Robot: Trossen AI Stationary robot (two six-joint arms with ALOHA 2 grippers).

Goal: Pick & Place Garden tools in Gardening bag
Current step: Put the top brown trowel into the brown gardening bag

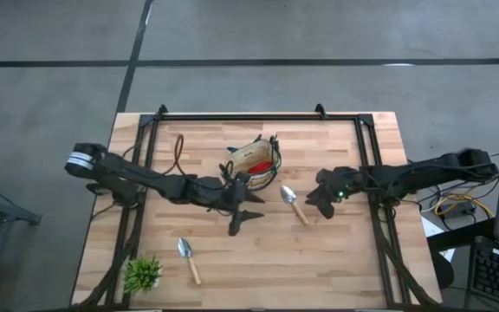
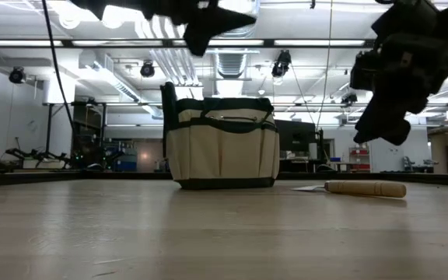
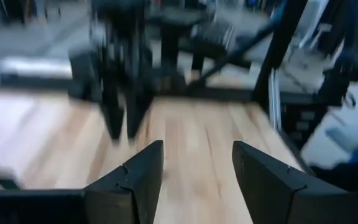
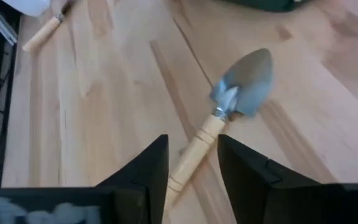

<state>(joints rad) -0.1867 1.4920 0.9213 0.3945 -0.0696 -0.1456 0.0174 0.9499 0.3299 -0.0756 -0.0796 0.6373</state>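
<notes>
Two trowels lie flat on the wooden table (image 1: 336, 260).

Gardening bag (image 1: 260, 159): upright, table centre, toward the far edge.

Left gripper (image 1: 236, 221): fingers spread, empty, just in front of the bag.

Right gripper (image 4: 191, 163): fingers parted, above and to the right of a trowel, not clamped on it.

Trowel (image 1: 294, 204): right of the bag.

Second trowel (image 1: 188, 258): near front edge, beside the spiky green plant (image 1: 143, 274).
</notes>
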